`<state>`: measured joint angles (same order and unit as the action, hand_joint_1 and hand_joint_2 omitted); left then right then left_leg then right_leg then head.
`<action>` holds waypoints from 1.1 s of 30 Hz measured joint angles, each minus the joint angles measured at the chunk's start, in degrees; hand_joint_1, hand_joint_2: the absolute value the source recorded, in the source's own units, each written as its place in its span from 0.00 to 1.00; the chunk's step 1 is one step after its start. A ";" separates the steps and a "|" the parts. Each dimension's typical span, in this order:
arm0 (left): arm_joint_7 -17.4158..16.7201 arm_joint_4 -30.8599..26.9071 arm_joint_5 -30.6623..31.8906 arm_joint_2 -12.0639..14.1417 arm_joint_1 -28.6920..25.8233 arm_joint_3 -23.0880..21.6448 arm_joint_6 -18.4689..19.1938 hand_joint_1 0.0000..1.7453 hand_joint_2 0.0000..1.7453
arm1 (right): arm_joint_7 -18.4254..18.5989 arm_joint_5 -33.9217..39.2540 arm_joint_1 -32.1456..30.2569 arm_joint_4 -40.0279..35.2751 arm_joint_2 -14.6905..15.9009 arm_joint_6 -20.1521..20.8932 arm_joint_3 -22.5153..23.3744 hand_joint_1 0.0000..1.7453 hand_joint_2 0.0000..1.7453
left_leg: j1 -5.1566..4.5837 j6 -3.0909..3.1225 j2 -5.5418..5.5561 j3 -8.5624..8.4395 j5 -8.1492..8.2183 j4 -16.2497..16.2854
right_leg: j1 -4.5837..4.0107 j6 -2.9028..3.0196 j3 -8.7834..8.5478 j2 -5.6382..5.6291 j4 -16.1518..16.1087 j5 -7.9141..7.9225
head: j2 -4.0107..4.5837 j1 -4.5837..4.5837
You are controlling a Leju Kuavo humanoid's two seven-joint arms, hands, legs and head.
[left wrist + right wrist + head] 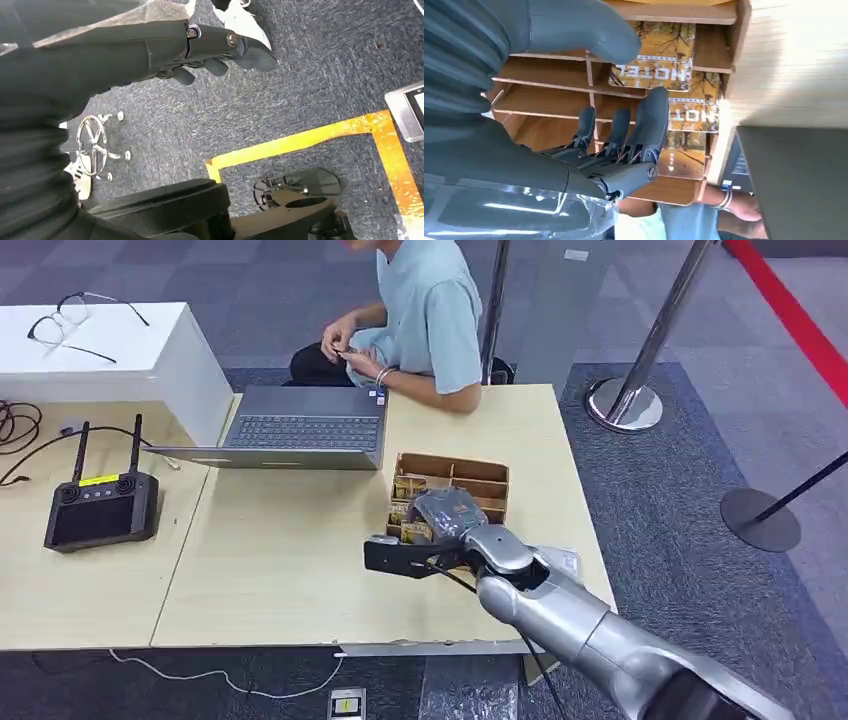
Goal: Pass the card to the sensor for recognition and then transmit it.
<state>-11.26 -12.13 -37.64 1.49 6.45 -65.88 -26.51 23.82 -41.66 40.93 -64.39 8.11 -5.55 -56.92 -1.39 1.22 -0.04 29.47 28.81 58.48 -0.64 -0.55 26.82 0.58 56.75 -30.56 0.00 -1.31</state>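
Observation:
A wooden card box (470, 480) stands on the table's right part, with yellow HOTEL cards (651, 70) upright in its slots. My right hand (447, 510) hovers over the box's near-left corner. In the right wrist view its thumb (589, 35) lies by one edge of the nearest card and its fingers (649, 125) reach past the other edge, apart, gripping nothing. A small grey flat item lies on the table to the right of the box, beside my wrist. My left hand (220, 57) hangs over the carpet, empty, its fingers loosely bent.
A person sits behind the table's far edge, near an open laptop (300, 430). A black controller with antennas (100, 505) lies on the left table, and a white box with glasses (100, 340) at the back left. Stanchion bases (625, 405) stand on the carpet to the right.

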 joint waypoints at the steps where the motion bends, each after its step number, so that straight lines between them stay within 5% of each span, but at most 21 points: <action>1: 0.00 0.00 0.00 0.00 0.00 0.00 0.09 0.00 1.00 | 0.04 -0.07 0.05 0.11 0.00 0.00 -0.04 0.53 1.00 | 0.00 0.00 0.00 0.00 0.00 0.00 | 0.00 0.00 0.00 0.00 0.00 0.00 | 0.00 -0.02; 19: 0.02 0.00 -1.51 0.00 -0.04 0.00 4.04 0.00 1.00 | 0.66 2.01 2.49 1.31 0.02 -2.40 1.51 0.47 1.00 | 0.00 0.00 0.00 -0.01 0.00 0.00 | 0.00 0.00 0.00 0.00 0.00 0.00 | 0.00 -0.02; 33: 0.09 0.00 -1.38 -0.02 -0.03 0.00 4.20 0.00 1.00 | 1.20 0.83 2.69 1.44 0.37 -0.02 1.25 0.49 1.00 | 0.00 0.00 0.00 0.00 0.00 0.00 | 0.00 0.00 0.01 0.00 0.00 0.00 | 0.00 -0.02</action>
<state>-11.17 -12.13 -39.01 1.46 6.42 -65.88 -22.32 25.03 -40.83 43.62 -62.95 8.48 -5.57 -55.67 -1.39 1.22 -0.04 29.47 28.81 58.48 -0.64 -0.55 26.83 0.58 56.75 -30.56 0.00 -1.33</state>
